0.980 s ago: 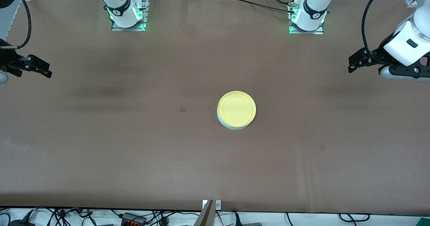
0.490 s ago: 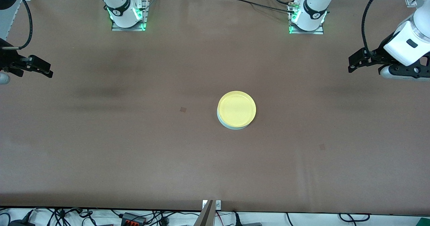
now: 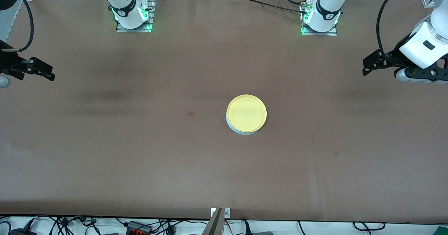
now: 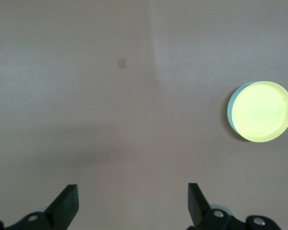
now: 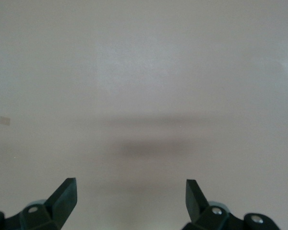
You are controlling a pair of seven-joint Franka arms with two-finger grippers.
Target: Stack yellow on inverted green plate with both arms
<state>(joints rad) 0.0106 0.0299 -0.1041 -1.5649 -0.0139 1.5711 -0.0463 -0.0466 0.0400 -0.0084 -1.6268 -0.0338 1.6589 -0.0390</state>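
Note:
The yellow plate (image 3: 246,113) lies on top of the pale green plate (image 3: 241,131) near the middle of the table; only a thin crescent of green shows under it. The left wrist view also shows the yellow plate (image 4: 262,111) with a sliver of the green plate (image 4: 230,111). My left gripper (image 3: 367,67) hangs open and empty over the left arm's end of the table. My right gripper (image 3: 47,72) hangs open and empty over the right arm's end. Both are well away from the plates. In the wrist views the left gripper (image 4: 133,203) and the right gripper (image 5: 131,197) have only bare table between their fingers.
The brown table (image 3: 140,158) carries a small dark square mark (image 3: 190,114) beside the plates toward the right arm's end. The two arm bases (image 3: 131,14) (image 3: 320,18) stand along the table's edge farthest from the camera. Cables hang below the nearest edge.
The right gripper has shifted very slightly. The plates and the left arm have not moved.

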